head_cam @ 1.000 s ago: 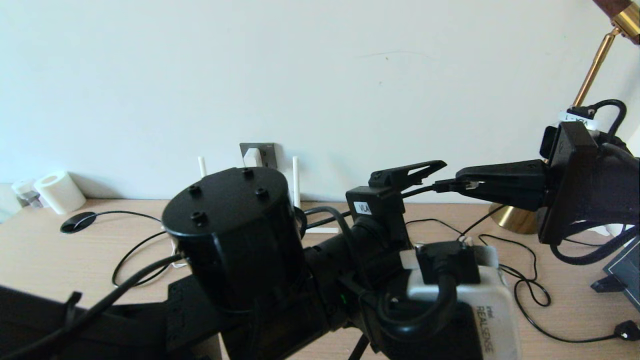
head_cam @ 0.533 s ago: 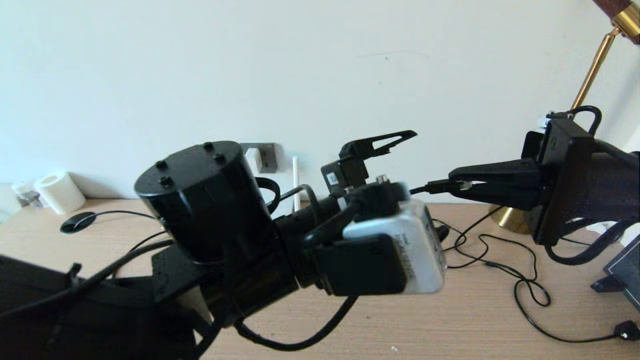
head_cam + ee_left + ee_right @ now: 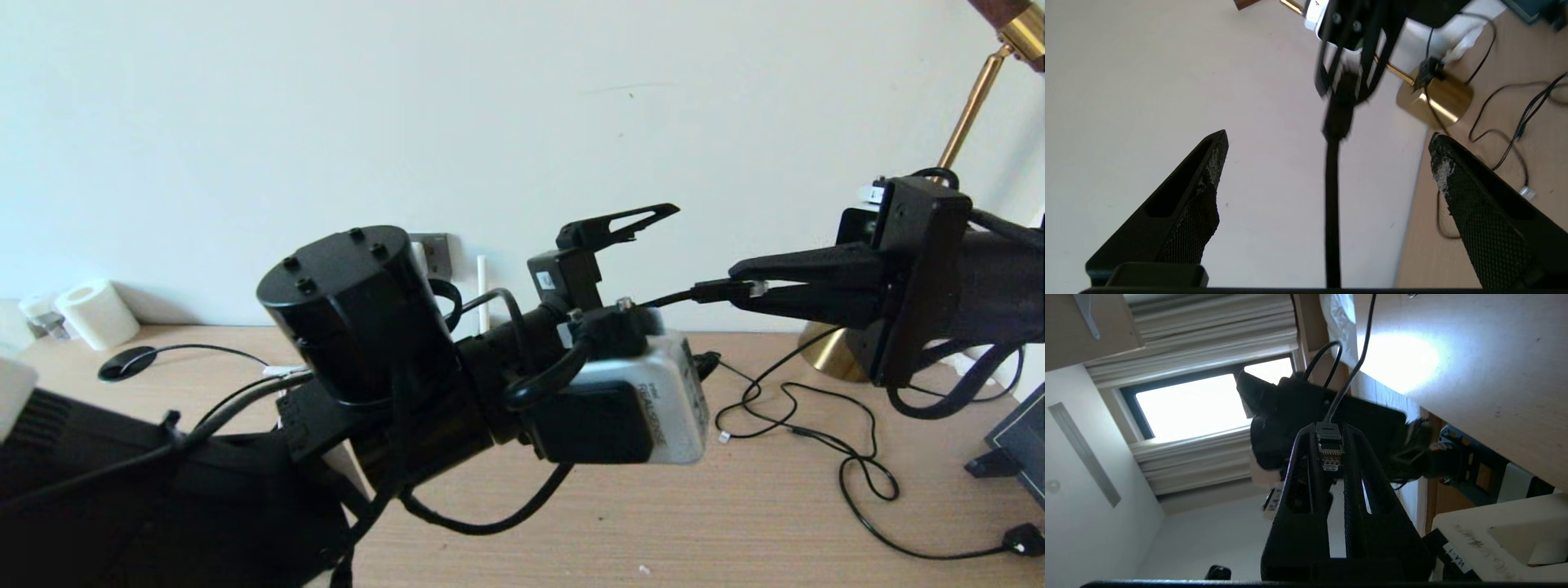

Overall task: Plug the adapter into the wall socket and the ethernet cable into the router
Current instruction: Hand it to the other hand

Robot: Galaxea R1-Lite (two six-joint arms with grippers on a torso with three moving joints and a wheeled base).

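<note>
My right gripper (image 3: 739, 288) is raised above the table and shut on the black-sleeved, clear-tipped plug of the ethernet cable (image 3: 727, 290). In the right wrist view the plug (image 3: 1329, 451) sits pinched near the fingertips of that gripper (image 3: 1329, 433). My left gripper (image 3: 687, 287) faces it, open wide, and the cable (image 3: 1332, 212) runs between its fingers (image 3: 1208, 171) without touching them. Behind my left arm, the grey wall socket (image 3: 438, 251) shows on the wall with an edge of the white adapter (image 3: 420, 255) in it. One router antenna (image 3: 482, 290) is visible; the router body is hidden.
A brass lamp base (image 3: 833, 355) stands at the back right. Thin black cables (image 3: 849, 457) loop over the wooden table (image 3: 775, 531) on the right. A white paper roll (image 3: 96, 313) sits far left. A dark object (image 3: 1016, 445) lies at the right edge.
My left arm has lifted and rolled its wrist, bringing its open gripper up around the cable. The right gripper has risen slightly, still holding the plug.
</note>
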